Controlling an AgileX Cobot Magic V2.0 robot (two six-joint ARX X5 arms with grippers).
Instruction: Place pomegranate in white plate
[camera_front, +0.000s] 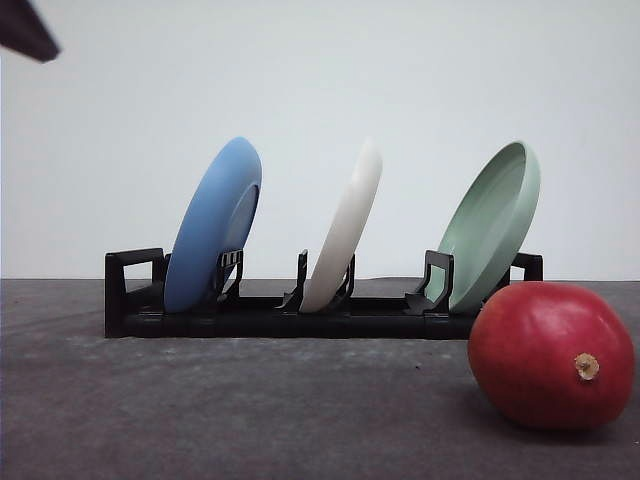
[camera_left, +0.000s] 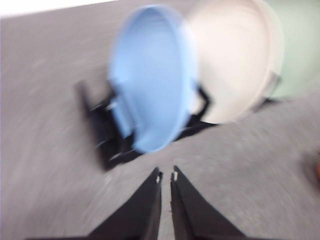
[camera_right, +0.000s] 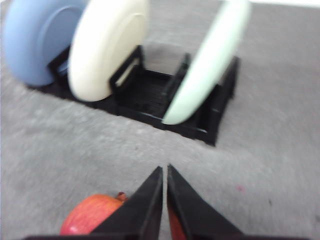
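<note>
The red pomegranate (camera_front: 550, 355) lies on the grey table at the front right, its tan stem nub facing the camera. The white plate (camera_front: 345, 228) stands on edge in the middle slot of a black dish rack (camera_front: 300, 318). In the right wrist view my right gripper (camera_right: 165, 172) is shut and empty, hovering above the pomegranate (camera_right: 90, 220), with the white plate (camera_right: 107, 47) beyond it. Blurred in the left wrist view, my left gripper (camera_left: 166, 176) is shut, pointing toward the rack with the white plate (camera_left: 235, 60) behind a blue one.
A blue plate (camera_front: 213, 225) leans in the rack's left slot and a pale green plate (camera_front: 490, 225) in the right slot. A dark arm part (camera_front: 25, 30) pokes in at the top left of the front view. Grey table (camera_front: 250, 410) lies in front of the rack.
</note>
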